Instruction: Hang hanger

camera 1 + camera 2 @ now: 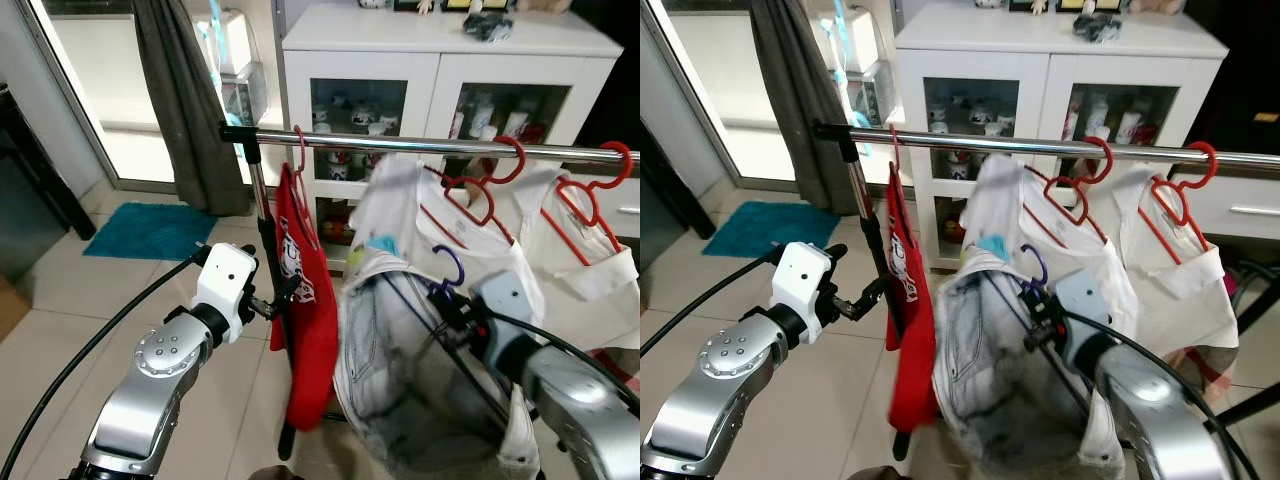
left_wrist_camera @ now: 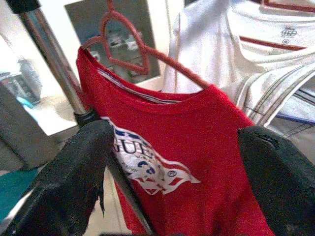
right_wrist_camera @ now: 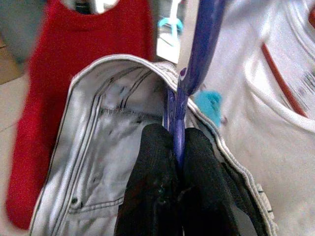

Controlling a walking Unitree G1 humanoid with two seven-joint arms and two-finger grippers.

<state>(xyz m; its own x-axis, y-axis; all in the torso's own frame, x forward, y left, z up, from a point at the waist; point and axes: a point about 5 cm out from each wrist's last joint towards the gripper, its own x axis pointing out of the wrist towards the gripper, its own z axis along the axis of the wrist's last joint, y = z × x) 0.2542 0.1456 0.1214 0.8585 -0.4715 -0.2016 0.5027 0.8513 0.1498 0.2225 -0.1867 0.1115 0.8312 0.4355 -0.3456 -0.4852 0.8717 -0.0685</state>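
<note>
Purple hanger [image 3: 189,73] carries a pale grey denim garment [image 1: 400,380] and sits below the rail [image 1: 420,145], its hook [image 1: 450,268] not yet on it. The right gripper [image 3: 177,162] pinches the hanger's neck, both black fingers [image 3: 150,182] pressed tight against the purple plastic, with the denim collar opening just under them. The right arm [image 1: 570,400] reaches up from the lower right, and the denim hangs to its left.

Just left of the denim, a red shirt [image 1: 305,300] hangs from a red hanger [image 2: 133,44] near the rail's left end, beside the upright pole [image 1: 262,215]. The left gripper [image 2: 172,162] is up beside that shirt, facing its printed chest, fingers spread wide and holding nothing.

Behind the denim and to the right, two white shirts [image 1: 440,220] hang on red hangers [image 1: 585,195] hooked over the rail.

Past the rail stands a white cabinet [image 1: 440,50] with glass doors, a dark curtain [image 1: 185,100] to its left, and a teal mat [image 1: 150,230] on the tiled floor [image 1: 60,320].
</note>
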